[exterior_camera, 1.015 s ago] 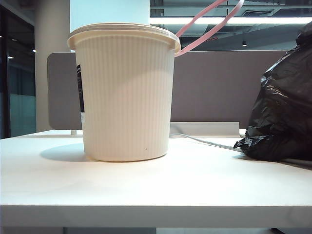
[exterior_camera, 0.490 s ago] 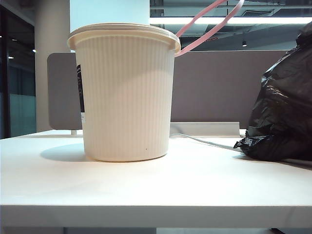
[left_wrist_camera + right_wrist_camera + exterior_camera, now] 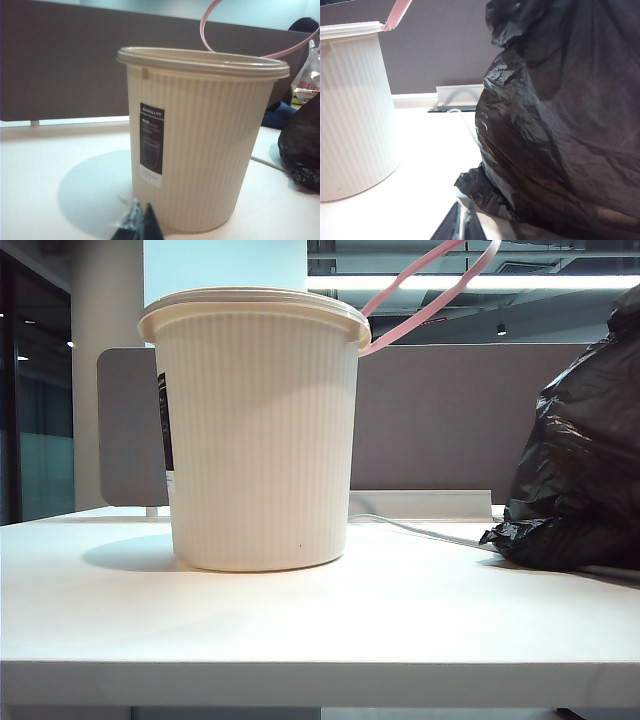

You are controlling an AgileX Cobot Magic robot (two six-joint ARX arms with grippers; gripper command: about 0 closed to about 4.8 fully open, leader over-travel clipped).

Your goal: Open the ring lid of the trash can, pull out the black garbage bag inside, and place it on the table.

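Looking across the table, I see a wide white top with a thick front edge, bare at the front and softly shadowed around the base of the trash can. Behind it runs a grey-brown partition panel, then a pale column and a long ceiling light in a dim office. The cream ribbed can stands upright left of centre, its ring lid lying flat on the rim, the pink hoop cut off by the top of the exterior view. The black garbage bag sits on the table to the right, well apart from the can, its far side out of frame. A thin white cable lies between them.

No arm shows in the exterior view. My left gripper peeks in low near the can's base, its dark tips pressed together and empty. My right gripper is likewise clenched on nothing, just beside the bag's crumpled lower edge; whether it touches the plastic I cannot tell.
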